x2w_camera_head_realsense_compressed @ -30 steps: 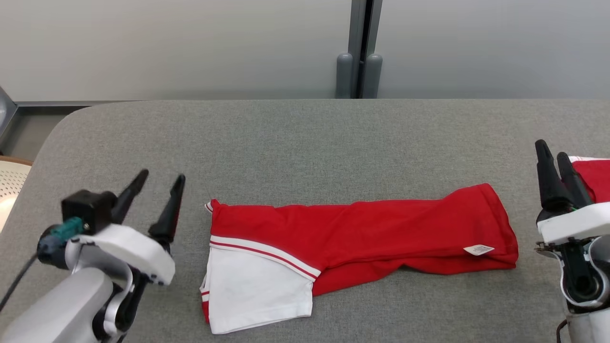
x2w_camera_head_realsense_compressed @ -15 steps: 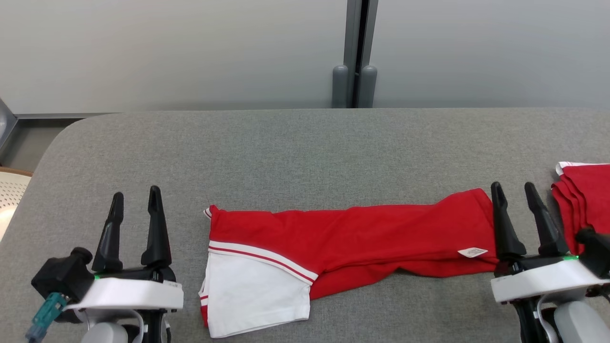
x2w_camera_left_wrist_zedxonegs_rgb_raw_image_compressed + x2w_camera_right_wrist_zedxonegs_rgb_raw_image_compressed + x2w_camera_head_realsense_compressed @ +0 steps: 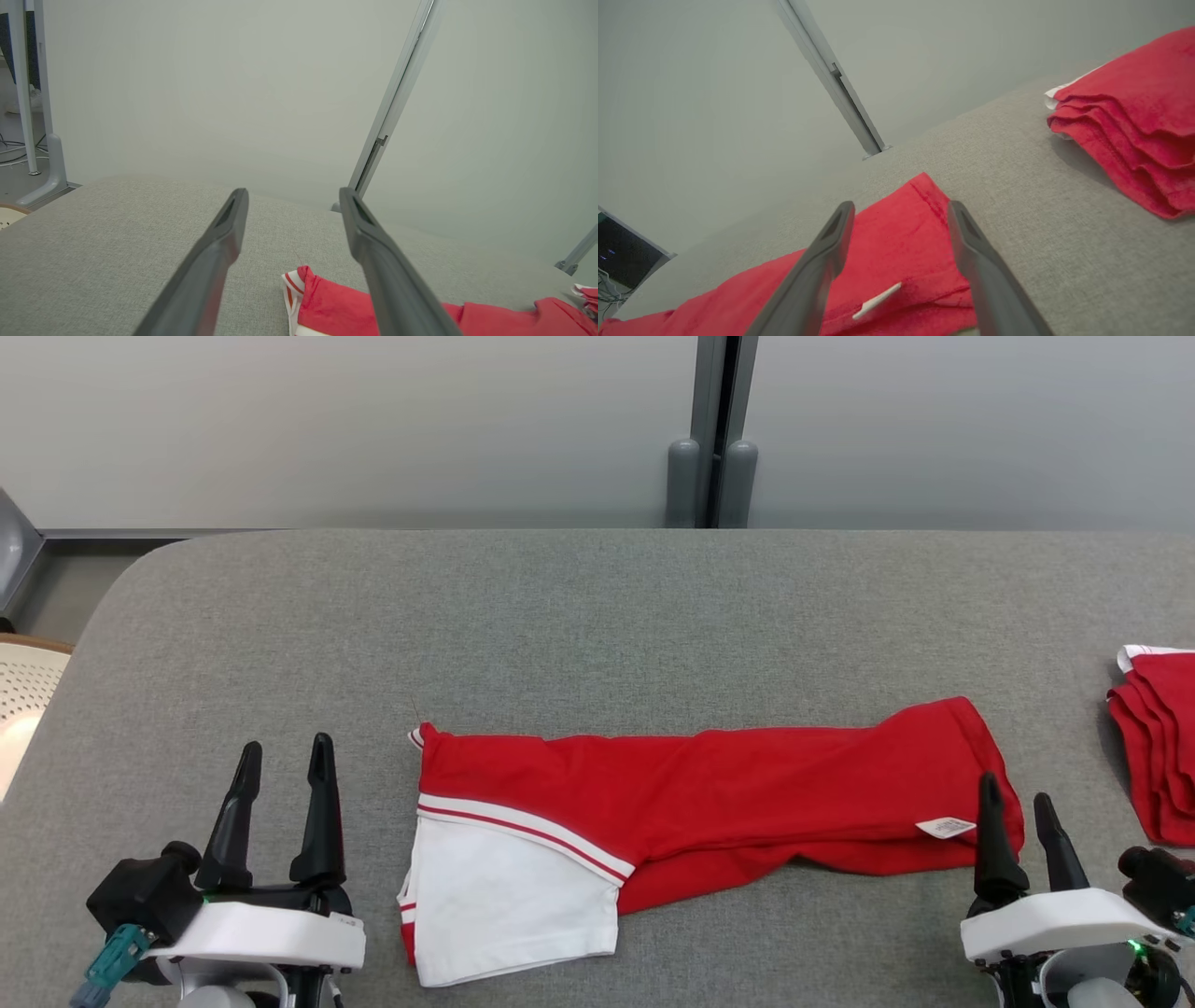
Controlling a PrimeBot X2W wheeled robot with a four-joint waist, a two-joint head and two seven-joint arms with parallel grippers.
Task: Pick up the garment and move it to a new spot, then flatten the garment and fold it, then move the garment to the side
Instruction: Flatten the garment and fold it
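Right hand (image 3: 1014, 790), left hand (image 3: 287, 743): mine, spread wide, empty. Risk: I pinch only top layer of garment (image 3: 709, 784); fold falls apart.

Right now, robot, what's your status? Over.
Left gripper open, right gripper open, both empty. Red garment lying on table. Red stack far right, nothing blocking.

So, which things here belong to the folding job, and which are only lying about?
For the job: red and white garment, lying on the grey table.
Lying about: folded red pile at the right edge; pale perforated object beyond the table's left side.
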